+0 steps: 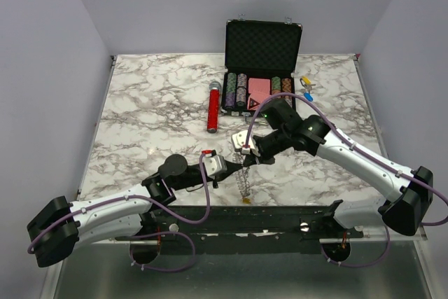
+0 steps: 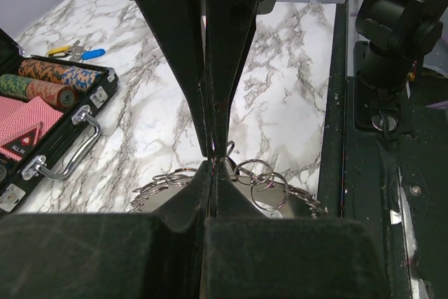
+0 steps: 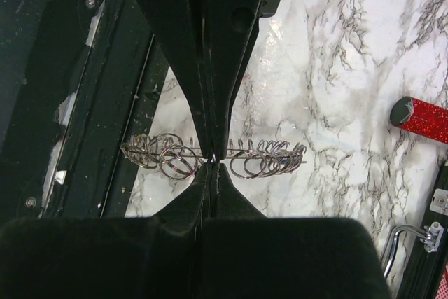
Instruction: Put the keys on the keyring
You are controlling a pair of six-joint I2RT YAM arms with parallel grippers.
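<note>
The keyring (image 3: 266,160) is a thin silver wire with many small silver loops strung along it, bunched on both sides of the right gripper (image 3: 212,160); it hangs over the near middle of the marble table (image 1: 140,103), close to the near edge; the right gripper is closed fully and pinches the wire; the left gripper (image 2: 215,159) is closed fully too, with the same wire nipped between its tips; small keys (image 2: 77,52) with a yellow and a blue tag lie on the table just right of the black case (image 1: 262,47); the case stands open at the far side, lid upright, and holds rows of coloured poker chips (image 1: 236,89) and red cards (image 1: 259,87); a red cylinder (image 1: 213,106) lies just left of it
</note>
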